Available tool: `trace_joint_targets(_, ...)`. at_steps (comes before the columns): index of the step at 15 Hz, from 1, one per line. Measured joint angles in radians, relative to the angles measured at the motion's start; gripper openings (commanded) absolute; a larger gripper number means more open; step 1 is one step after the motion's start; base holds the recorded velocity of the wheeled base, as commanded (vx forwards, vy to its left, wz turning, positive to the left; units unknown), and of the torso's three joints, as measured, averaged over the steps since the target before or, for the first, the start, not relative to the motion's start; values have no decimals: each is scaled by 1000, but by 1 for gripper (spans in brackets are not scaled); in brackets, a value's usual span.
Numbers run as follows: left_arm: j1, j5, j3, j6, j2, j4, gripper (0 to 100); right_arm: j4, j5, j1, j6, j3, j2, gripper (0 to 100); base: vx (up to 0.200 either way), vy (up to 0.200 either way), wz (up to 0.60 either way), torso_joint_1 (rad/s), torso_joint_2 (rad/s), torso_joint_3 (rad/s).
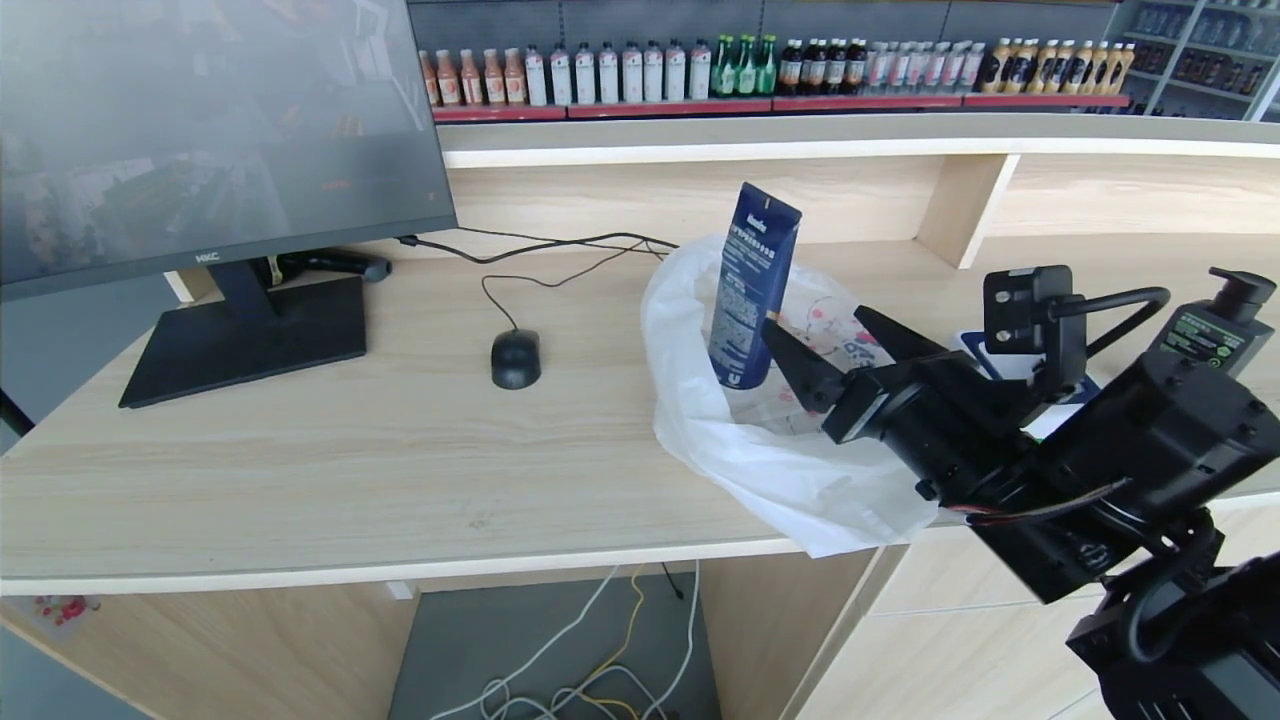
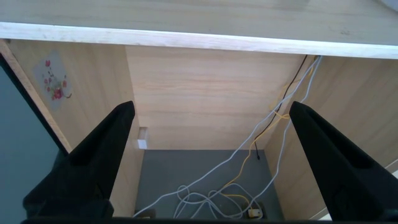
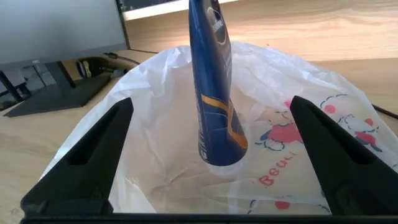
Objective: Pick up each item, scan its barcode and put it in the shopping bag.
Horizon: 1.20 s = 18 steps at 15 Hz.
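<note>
Blue tube [image 1: 752, 290] stands cap-down in the shopping bag [image 1: 760, 450] on the surface [image 1: 400, 450]. Your right hand [image 1: 814, 318] is wide open, empty and just beside it. If you snag the thin plastic, the tube may topple. Your left hand [image 2: 211, 106] hangs open and empty below the surface.

At the centre of the frame a blue tube [image 3: 214, 93] stands cap-down and slightly tilted inside the white shopping bag [image 3: 155, 124], whose plastic spreads open around it on the wooden tabletop [image 3: 348, 43]. The right gripper [image 3: 211, 102] has its jaws wide apart at the frame's two sides, touching neither tube nor bag. Beyond the bag, a monitor [image 3: 62, 25] rises on its dark stand [image 3: 56, 96].
</note>
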Motion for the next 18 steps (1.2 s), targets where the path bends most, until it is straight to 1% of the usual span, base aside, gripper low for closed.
trace_joint_targets(4,0,0,0,0,0,0,100,-2,-2,3,-14,-14,-4,100,-200,0,0,11,6,1)
trace_joint_targets(10,0,0,0,0,0,0,100,-5,-8,9,-5,-29,-3,100,0,0,0,0,0,0)
trace_joint_targets(18,0,0,0,0,0,0,100,0,-7,7,3,-26,-6,100,0,-200,0,6,1,0)
